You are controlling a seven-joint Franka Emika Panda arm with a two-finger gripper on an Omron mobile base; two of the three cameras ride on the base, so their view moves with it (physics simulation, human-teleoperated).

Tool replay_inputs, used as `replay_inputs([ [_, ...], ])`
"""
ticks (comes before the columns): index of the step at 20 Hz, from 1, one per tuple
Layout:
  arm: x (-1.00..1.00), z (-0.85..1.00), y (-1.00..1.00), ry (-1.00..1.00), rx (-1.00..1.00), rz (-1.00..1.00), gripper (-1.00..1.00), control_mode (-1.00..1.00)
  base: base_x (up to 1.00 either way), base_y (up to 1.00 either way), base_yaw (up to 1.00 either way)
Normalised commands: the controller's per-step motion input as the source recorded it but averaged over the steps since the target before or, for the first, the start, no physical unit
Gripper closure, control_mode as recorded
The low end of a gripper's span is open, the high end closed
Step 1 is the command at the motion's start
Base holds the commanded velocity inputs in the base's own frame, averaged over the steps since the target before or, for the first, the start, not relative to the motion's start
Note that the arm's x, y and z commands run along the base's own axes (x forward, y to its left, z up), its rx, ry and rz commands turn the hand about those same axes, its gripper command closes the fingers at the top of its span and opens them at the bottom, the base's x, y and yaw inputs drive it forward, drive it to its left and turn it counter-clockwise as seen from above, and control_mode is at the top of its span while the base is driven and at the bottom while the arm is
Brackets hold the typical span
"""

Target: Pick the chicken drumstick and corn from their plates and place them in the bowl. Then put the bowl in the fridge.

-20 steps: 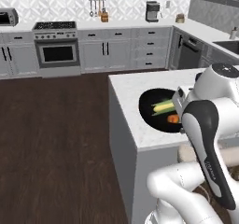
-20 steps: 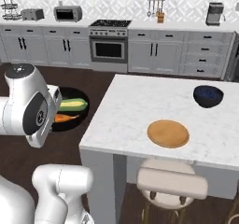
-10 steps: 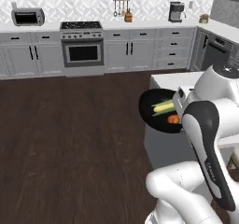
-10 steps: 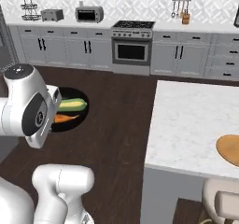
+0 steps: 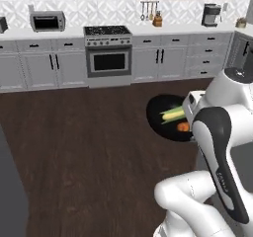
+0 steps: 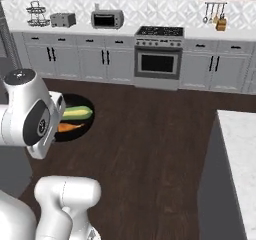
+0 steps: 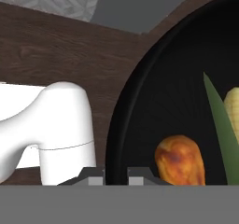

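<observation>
Gripping the black bowl [image 7: 140, 101] by its rim — hand [image 7: 115, 177] clenched, corn [image 5: 173, 114] and drumstick [image 7: 179, 160] inside.

Black bowl [image 5: 163, 113] carried chicken drumstick [image 7: 180, 159] and corn [image 5: 172, 114], lying side by side on its bottom. Bowl itself hung above dark wood floor [image 5: 89, 147], not resting on it. Bowl rim sat at gripper [image 7: 115, 177] fingertips.

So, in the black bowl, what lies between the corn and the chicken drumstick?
Nothing. In the left base view, a narrow bare strip of the bowl separates the corn from the drumstick. The right base view shows the same gap.
</observation>
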Motion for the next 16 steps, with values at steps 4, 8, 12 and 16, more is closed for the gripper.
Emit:
replay_inputs([
  [4,0.00,0.00,0.00,0.00,0.00,0.00,1.00,1.00,1.00,0.49,-0.01],
  [8,0.00,0.00,0.00,0.00,0.00,0.00,1.00,1.00,1.00,0.16,0.00],
  [12,0.00,0.00,0.00,0.00,0.00,0.00,1.00,1.00,1.00,0.00,0.04],
  [16,0.00,0.00,0.00,0.00,0.00,0.00,1.00,1.00,1.00,0.11,0.24],
])
